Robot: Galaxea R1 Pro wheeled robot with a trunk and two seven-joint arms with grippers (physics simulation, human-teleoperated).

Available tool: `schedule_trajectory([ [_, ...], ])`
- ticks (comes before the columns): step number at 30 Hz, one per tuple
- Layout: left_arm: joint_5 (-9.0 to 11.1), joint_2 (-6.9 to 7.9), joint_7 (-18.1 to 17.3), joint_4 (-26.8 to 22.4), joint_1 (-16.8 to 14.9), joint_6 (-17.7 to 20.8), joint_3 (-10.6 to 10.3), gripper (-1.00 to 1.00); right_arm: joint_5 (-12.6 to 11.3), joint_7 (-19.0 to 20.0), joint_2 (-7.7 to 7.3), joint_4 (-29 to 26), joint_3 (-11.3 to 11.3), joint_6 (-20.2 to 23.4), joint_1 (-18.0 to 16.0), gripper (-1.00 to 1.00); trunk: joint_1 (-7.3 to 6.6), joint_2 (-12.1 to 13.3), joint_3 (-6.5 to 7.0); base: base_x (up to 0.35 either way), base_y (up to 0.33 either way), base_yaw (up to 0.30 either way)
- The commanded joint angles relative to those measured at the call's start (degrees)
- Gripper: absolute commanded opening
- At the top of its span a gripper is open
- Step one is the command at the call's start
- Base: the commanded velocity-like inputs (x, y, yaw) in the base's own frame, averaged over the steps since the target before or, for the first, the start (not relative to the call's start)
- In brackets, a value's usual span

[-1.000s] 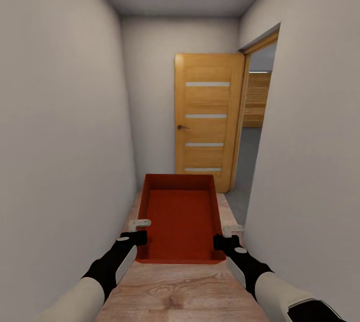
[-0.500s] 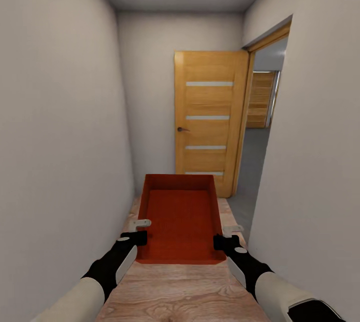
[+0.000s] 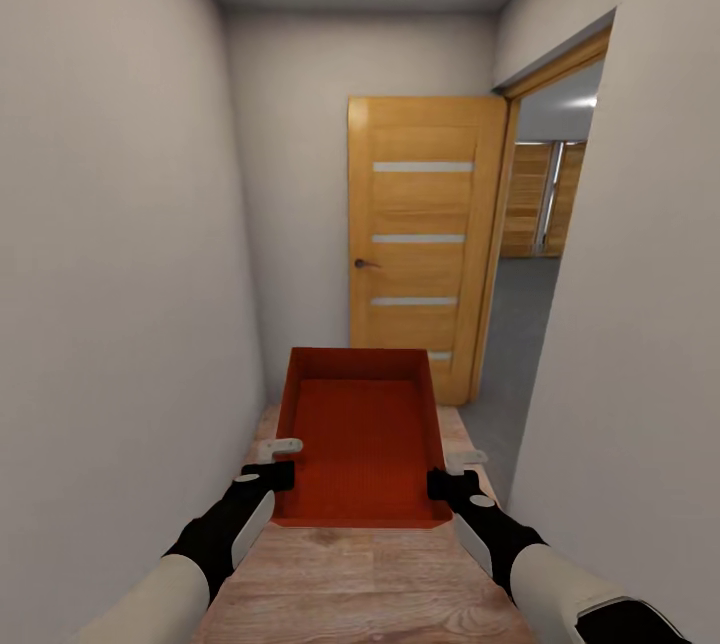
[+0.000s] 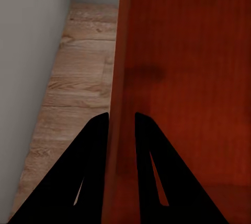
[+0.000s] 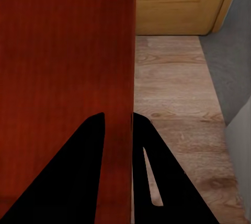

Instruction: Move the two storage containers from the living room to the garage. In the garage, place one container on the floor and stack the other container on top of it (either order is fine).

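Observation:
One orange-red storage container [image 3: 360, 439] hangs level in front of me above the wood-plank floor of a narrow corridor. My left gripper [image 3: 283, 461] is shut on its left wall, which passes between the two black fingers [image 4: 94, 145] in the left wrist view, where the container [image 4: 183, 78] is also seen. On the opposite side, my right gripper [image 3: 452, 470] is shut on the right wall; in the right wrist view the container [image 5: 63, 67] has its wall between the black fingers [image 5: 144, 145]. The bin is empty.
Pale walls close in on both sides. An orange wooden door [image 3: 420, 244] stands open against the end wall. Right of it, a doorway [image 3: 535, 284] opens onto a room with a grey floor [image 3: 510, 344] and wooden panelling at its back.
The whole view has moved forward down the corridor: the door and the doorway look larger and nearer. The container and both grippers hold the same pose.

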Motion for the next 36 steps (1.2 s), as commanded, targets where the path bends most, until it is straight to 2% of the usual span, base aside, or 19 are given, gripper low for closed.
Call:
schedule_trajectory([
  [1, 2.83, 0.14, 0.59, -0.07, -0.03, 0.10, 4.62, -1.00, -0.33, -0.02, -0.04, -0.23, -0.93, -0.17, -0.04, -1.00, 0.05, -0.04, -0.02, 0.323, 0.000, 0.000],
  [22, 2.83, 0.14, 0.59, -0.07, -0.03, 0.10, 4.62, -1.00, -0.17, -0.02, -0.03, -0.28, -0.93, 0.23, -0.04, -1.00, 0.05, -0.04, -0.02, 0.323, 0.000, -0.003],
  [36, 2.88, 0.20, 0.64, -0.07, -0.03, 0.22, 4.71, -1.00, -0.41, -0.10, 0.13, -0.28, -0.93, 0.13, -0.04, -1.00, 0.05, -0.04, -0.02, 0.323, 0.000, -0.249],
])
